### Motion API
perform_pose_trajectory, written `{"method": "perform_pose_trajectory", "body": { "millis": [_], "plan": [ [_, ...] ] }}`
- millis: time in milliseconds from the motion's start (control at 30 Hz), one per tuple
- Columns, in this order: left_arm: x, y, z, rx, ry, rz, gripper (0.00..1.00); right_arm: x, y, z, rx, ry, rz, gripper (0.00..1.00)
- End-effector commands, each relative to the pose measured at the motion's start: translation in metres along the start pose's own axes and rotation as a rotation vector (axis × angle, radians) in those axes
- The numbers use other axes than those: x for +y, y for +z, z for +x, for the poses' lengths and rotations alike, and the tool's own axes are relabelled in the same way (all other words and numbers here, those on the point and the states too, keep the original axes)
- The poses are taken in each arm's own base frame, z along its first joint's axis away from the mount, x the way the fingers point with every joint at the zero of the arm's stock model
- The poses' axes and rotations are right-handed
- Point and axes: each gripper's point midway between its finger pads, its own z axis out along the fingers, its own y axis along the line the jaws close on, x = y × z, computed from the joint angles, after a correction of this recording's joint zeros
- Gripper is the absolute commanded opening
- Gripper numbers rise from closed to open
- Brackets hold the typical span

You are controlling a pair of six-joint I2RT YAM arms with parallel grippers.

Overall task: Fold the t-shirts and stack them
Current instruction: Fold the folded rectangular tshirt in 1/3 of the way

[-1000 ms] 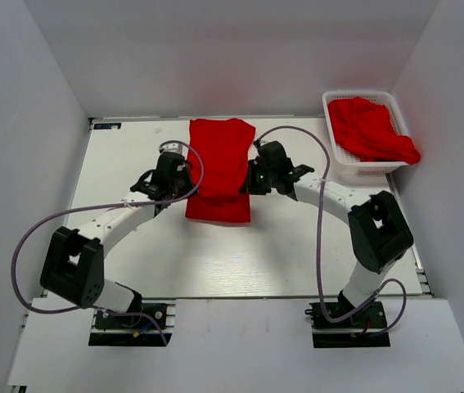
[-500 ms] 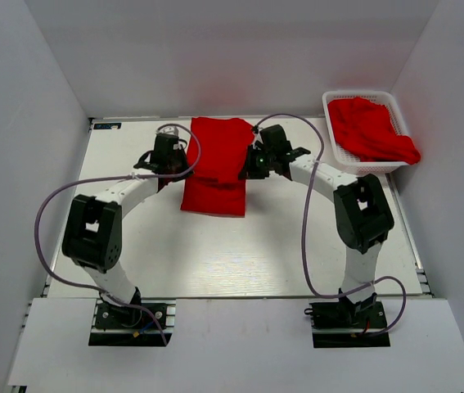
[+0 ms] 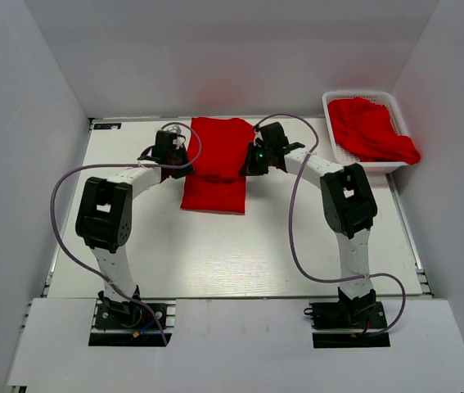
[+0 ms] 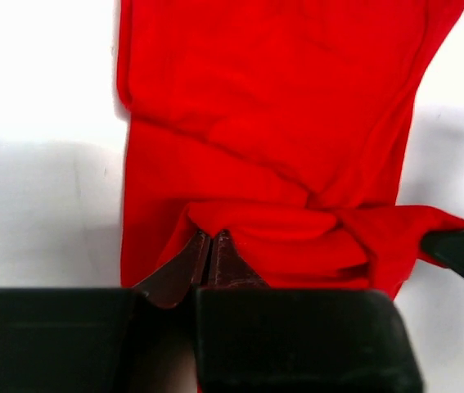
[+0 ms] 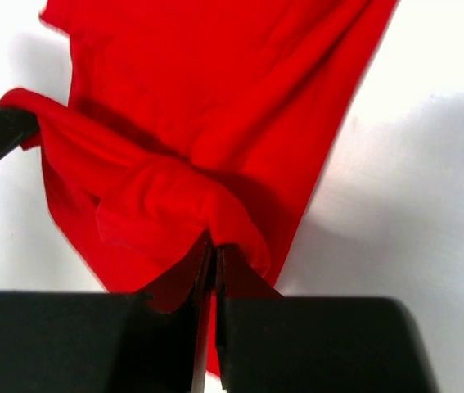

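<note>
Step in hand, as I judge it: a crosswise fold of the flat t-shirt [image 3: 215, 184], a narrow red strip on the far middle of the tabletop [image 3: 215, 254], running away from the arm bases.

Left hand [image 3: 181, 162] at the strip's left edge, right hand [image 3: 250, 161] at its right edge, level with each other about halfway along; in each wrist view the fingers sit together, clamped on a raised, bunched fold of red cloth, with lower layers lying flat beyond.

Second t-shirt [image 3: 371, 131] heaped in the white basket [image 3: 359, 94] at the far right corner, one corner spilling over the rim; untouched.

Next move likely calls for both hands to carry the pinched fold together at matched pace, lay it square on the layer below, then let go at the same time; uneven travel would skew the edge.

Hard to make out: how many layers each hand holds; where sleeves and collar lie, tucked under or not; whether the basket holds one shirt or several; the strip's near end is cut off in the left wrist view and only partly seen in the right.
</note>
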Motion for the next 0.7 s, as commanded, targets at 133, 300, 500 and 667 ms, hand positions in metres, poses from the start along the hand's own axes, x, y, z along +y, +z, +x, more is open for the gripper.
{"method": "perform_pose_trajectory", "body": {
  "millis": [133,300,500,667],
  "plan": [
    [-0.001,0.023,-0.088,-0.165,-0.112,0.064,0.77,-0.001,0.02,-0.077,-0.153,0.151,-0.097,0.51],
    [0.007,0.02,-0.127,-0.208,-0.152,0.069,1.0,0.012,0.005,-0.126,-0.229,0.133,-0.188,0.9],
    [0.001,-0.007,-0.121,-0.185,-0.051,0.092,1.0,0.009,-0.027,-0.102,-0.215,-0.028,-0.092,0.9],
    [0.006,-0.04,-0.059,-0.115,0.01,0.093,1.0,0.018,-0.057,-0.046,-0.151,-0.092,-0.084,0.9]
  ]
}}
